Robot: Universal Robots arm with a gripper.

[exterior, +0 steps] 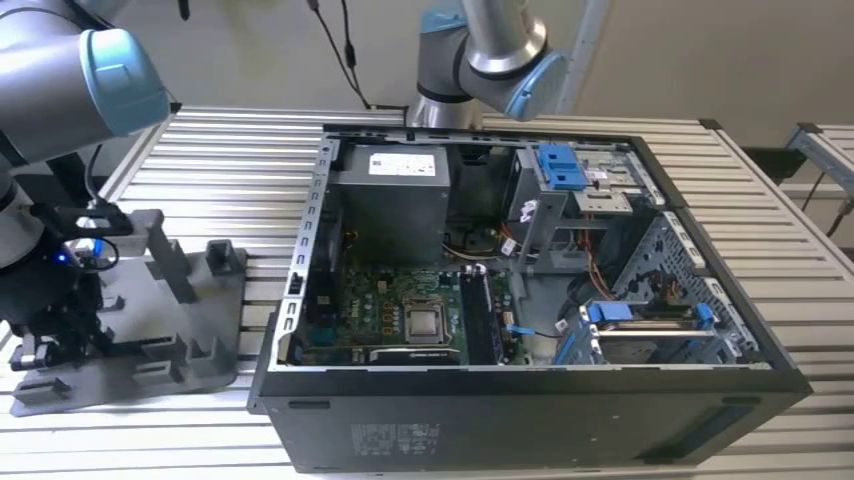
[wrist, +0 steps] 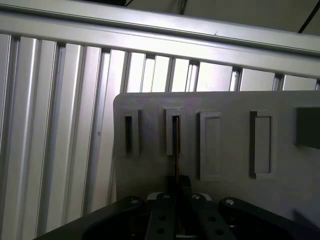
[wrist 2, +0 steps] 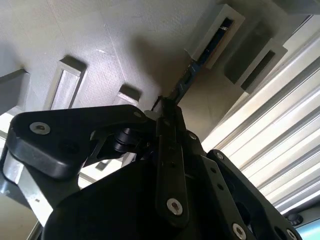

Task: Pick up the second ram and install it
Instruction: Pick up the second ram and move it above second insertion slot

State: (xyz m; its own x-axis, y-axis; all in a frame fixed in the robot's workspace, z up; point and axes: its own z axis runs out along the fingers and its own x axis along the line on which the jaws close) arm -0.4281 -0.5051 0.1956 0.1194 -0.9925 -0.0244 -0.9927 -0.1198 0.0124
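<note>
The second ram (wrist: pixel 176 145) is a thin dark stick seen edge-on in both wrist views. Its far end sits in a slot of a grey holder block (wrist 2: pixel 216 36) on the tray (wrist: pixel 230 165). My gripper (wrist: pixel 179 184) is shut on the ram's near end, and the stick (wrist 2: pixel 184 82) runs straight out from between the fingertips (wrist 2: pixel 161 111). In the exterior view the gripper (exterior: pixel 56 340) is down over the grey tray (exterior: pixel 174 345) at that view's left, beside the open computer case (exterior: pixel 534 400). The ram itself is hidden there by the gripper.
Inside the case lie the green motherboard (exterior: pixel 400 310) with its long memory slots (exterior: pixel 478 318), a grey power-supply box (exterior: pixel 390 205) and blue-tabbed drive bays (exterior: pixel 567 170). A second arm (exterior: pixel 481 60) stands behind the case. Upright tray blocks (exterior: pixel 167 250) rise near the gripper. Everything rests on a ribbed metal table (exterior: pixel 787 250).
</note>
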